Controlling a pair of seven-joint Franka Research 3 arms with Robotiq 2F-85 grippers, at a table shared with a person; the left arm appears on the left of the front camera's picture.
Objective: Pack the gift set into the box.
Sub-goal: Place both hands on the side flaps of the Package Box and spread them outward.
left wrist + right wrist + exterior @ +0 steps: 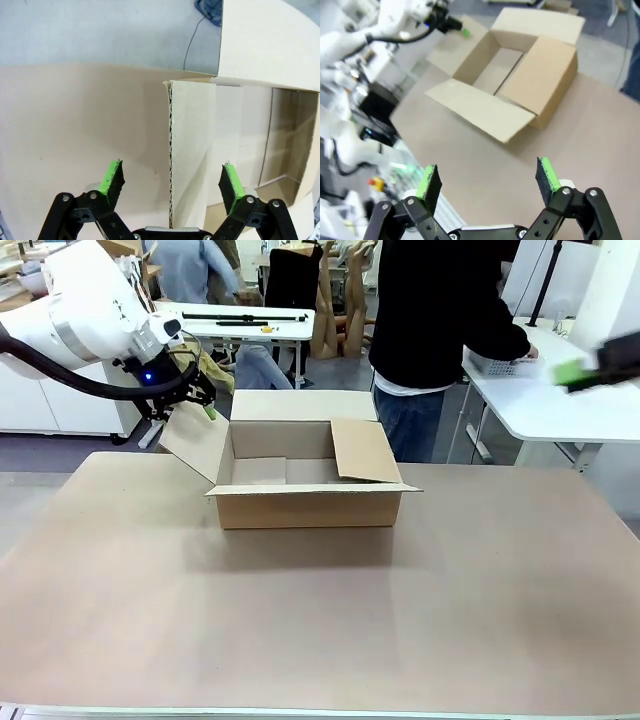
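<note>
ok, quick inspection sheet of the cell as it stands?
Surface: brown tabletop, one box on it.
Job's things: cardboard box at the table's far edge, upright, three flaps open, right flap folded inward, visible floor bare.
Clutter: nothing seen.
Hands: left hand open astride the box's left flap, pads clear of it; right hand open, holding nothing.
Cables: thin cable on the floor.
Surroundings: person at far side, reaching to white basket on side table.

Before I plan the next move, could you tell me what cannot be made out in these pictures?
- Front view: the box floor near its front wall, hidden by that wall; the inward-leaning right flap covers more.
- Front view: the right gripper is a motion-blurred streak; its jaws are unreadable there.
- Front view: what the person's hand does at the basket, too small.
</note>
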